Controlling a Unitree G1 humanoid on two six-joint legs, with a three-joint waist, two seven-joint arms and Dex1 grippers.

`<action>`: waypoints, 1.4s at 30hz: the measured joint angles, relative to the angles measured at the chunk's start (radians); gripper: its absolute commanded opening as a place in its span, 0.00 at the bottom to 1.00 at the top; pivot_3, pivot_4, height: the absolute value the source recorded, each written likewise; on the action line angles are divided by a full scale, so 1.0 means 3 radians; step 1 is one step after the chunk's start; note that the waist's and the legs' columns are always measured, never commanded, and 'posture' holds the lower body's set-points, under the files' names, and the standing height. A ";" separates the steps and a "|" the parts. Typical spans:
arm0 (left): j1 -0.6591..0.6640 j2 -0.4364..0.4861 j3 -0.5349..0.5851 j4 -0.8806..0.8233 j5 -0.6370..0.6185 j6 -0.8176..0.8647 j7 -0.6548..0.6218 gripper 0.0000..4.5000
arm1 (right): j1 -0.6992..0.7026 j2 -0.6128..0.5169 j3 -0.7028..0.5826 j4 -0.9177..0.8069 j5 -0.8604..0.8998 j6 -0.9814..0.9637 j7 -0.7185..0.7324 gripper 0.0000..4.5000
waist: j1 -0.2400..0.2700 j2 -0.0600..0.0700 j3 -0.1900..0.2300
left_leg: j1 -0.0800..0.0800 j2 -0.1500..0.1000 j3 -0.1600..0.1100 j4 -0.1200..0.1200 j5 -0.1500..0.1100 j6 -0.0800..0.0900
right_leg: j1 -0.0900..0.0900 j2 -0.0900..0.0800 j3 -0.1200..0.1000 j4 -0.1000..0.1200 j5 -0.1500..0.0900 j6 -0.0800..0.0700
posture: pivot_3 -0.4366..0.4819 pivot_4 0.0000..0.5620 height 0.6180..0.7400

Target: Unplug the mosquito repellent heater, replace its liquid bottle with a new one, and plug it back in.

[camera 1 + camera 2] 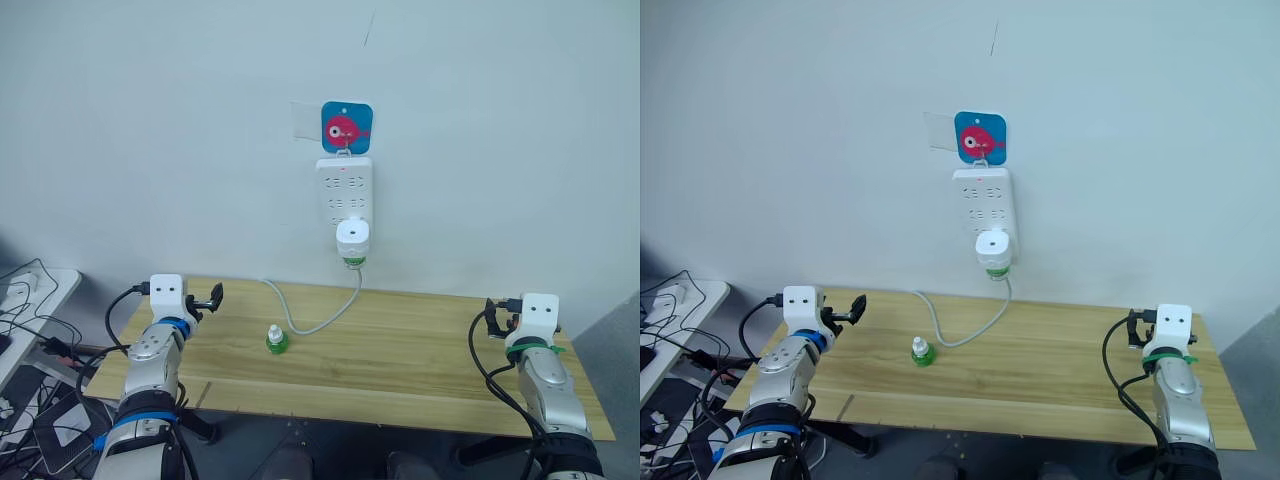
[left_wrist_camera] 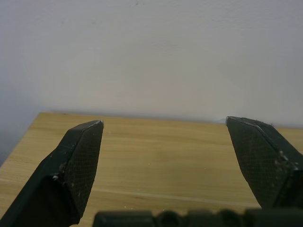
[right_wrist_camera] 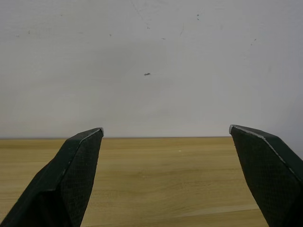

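The white mosquito repellent heater (image 1: 352,238) is plugged into the bottom of a white power strip (image 1: 344,188) on the wall, with a green-collared liquid bottle (image 1: 353,262) under it. A second small bottle (image 1: 276,340) with a green base stands upright on the wooden table (image 1: 400,360), left of centre. My left gripper (image 1: 208,298) hovers open over the table's far left corner, well left of that bottle. My right gripper (image 1: 495,322) is open at the table's right end. Both wrist views show spread fingers (image 2: 80,161) (image 3: 75,165) with nothing between them.
The strip's white cord (image 1: 320,318) loops down the wall onto the table behind the standing bottle. A blue card with a red fish (image 1: 346,127) hangs above the strip. Cables and a side table (image 1: 30,300) sit at the far left.
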State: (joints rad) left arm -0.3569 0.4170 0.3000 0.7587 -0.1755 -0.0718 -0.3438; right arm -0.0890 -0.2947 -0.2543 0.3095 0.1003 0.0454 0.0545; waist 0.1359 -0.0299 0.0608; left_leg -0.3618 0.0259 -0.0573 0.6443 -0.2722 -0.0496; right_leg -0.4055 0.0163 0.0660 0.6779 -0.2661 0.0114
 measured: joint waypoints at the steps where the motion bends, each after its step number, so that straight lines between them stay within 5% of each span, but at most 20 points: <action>1: 0.0000 0.0000 0.0000 0.0000 0.0000 0.0000 0.0000 1.00 | 0.0000 0.0000 0.0000 0.0000 0.0000 0.0000 0.0000 0.99 | 0.0000 0.0000 0.0000 | 0.0000 0.0000 0.0000 0.0000 0.0000 0.0000 | 0.0000 0.0000 0.0000 0.0000 0.0001 -0.0001 | 0.86 0.05 1.00; 29: -0.0109 0.0045 -0.0033 -0.0009 -0.0035 -0.0021 -0.0200 1.00 | 0.0104 -0.0017 -0.0005 -0.0211 0.0001 0.0040 -0.0039 0.99 | -0.0011 0.0001 0.0003 | 0.0001 0.0000 0.0000 0.0000 0.0000 0.0000 | 0.0000 0.0001 0.0001 0.0001 0.0000 0.0000 | 0.82 0.13 1.00; 35: -0.0037 0.0111 -0.0045 -0.0710 -0.0416 0.0252 -0.0814 1.00 | 0.0286 -0.0081 0.0047 -0.0878 0.0038 0.0360 0.0182 0.99 | -0.0019 0.0006 0.0036 | -0.0002 0.0001 0.0000 0.0001 0.0000 0.0000 | 0.0000 0.0001 0.0000 0.0002 -0.0003 0.0004 | 0.81 0.17 1.00; 42: -0.0260 0.0431 -0.0386 -0.1454 -0.0690 0.0966 -0.1678 1.00 | 0.0625 -0.0448 0.0529 -0.2413 0.0372 0.1091 0.0883 0.99 | -0.0054 0.0022 0.0158 | -0.0003 0.0001 -0.0008 0.0004 0.0000 0.0000 | 0.0001 0.0007 0.0001 0.0003 -0.0006 0.0008 | 0.78 0.27 1.00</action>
State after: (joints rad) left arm -0.4350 0.5463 0.1843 0.3225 -0.3825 0.2181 -0.8472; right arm 0.0984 -0.4290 -0.0956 -0.4144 0.2119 0.3727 0.3195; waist 0.1196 -0.0233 0.1081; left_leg -0.3628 0.0263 -0.0597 0.6456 -0.2722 -0.0495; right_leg -0.4051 0.0185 0.0663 0.6789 -0.2681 0.0139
